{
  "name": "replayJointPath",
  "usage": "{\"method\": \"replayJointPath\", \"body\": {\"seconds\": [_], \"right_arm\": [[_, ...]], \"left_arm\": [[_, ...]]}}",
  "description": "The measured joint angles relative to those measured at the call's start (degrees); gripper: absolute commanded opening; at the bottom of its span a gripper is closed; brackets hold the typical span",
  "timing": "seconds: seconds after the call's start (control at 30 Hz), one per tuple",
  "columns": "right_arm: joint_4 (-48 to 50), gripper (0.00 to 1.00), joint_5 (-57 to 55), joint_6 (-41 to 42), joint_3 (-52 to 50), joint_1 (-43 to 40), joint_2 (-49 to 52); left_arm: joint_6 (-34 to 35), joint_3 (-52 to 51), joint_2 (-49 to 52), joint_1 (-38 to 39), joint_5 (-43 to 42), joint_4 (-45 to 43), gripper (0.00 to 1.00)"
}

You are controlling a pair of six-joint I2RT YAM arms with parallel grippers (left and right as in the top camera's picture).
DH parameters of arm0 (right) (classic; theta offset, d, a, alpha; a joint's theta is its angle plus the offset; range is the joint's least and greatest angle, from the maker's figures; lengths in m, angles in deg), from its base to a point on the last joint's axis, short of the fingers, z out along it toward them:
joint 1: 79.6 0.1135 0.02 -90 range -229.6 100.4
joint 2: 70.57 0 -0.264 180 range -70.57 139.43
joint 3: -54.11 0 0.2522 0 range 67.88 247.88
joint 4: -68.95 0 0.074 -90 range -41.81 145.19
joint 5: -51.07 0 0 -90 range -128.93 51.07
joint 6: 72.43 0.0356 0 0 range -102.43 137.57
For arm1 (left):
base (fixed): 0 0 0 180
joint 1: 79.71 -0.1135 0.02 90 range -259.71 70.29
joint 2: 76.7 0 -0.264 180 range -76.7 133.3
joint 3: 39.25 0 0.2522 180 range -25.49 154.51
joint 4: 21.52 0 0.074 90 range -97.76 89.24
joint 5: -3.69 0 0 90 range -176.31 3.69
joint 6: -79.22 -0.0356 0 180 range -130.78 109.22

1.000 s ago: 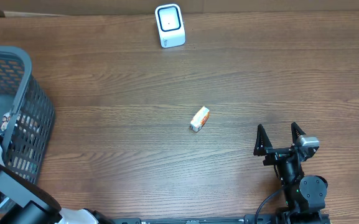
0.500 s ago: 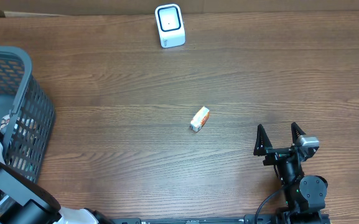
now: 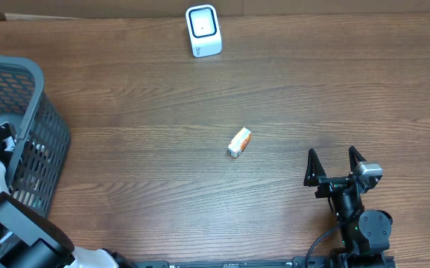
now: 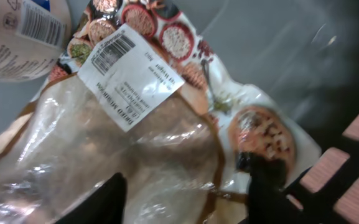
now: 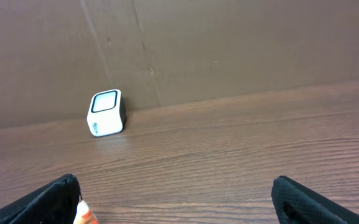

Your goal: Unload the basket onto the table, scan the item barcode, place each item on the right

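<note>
my 2 left fingers (image 4: 107, 202) black | bag (image 4: 167, 143) clear, grain-bowl print, white label (image 4: 132, 74) | basket (image 3: 51, 145) grey lattice | scanner (image 3: 203, 31) white | table (image 3: 162, 97) brown wood-grain

Wooden table (image 3: 162, 97) bears a scanner (image 3: 203, 30), small box (image 3: 239, 141) (orange-white), grey basket (image 3: 47, 149).

Even soft light on the wooden table (image 3: 162, 97) with faint shadows, left wrist close-up blurred with glare on the plastic bag (image 4: 135, 155), right wrist view sharp.
</note>
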Motion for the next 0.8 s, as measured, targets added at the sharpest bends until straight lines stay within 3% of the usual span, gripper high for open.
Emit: {"method": "replayJointPath", "body": {"seconds": [0.13,0.43,0.67,0.8], "right_arm": [[0.0,1.0,0.0,0.0,0.0,0.0,0.0],[0.0,1.0,0.0,0.0,0.0,0.0,0.0],[0.0,1.0,0.0,0.0,0.0,0.0,0.0],[0.0,1.0,0.0,0.0,0.0,0.0,0.0]], "left_arm": [[-1.7,0.0,0.1,0.0,2.3,0.7,0.54],[-2.8,0.3,4.6,0.1,5.9,1.4,0.65],[-2.5,0.9,6.3,0.1,6.2,0.7,0.62],[-1.5,0.9,6.5,0.2,5.8,-0.2,0.39]]}}
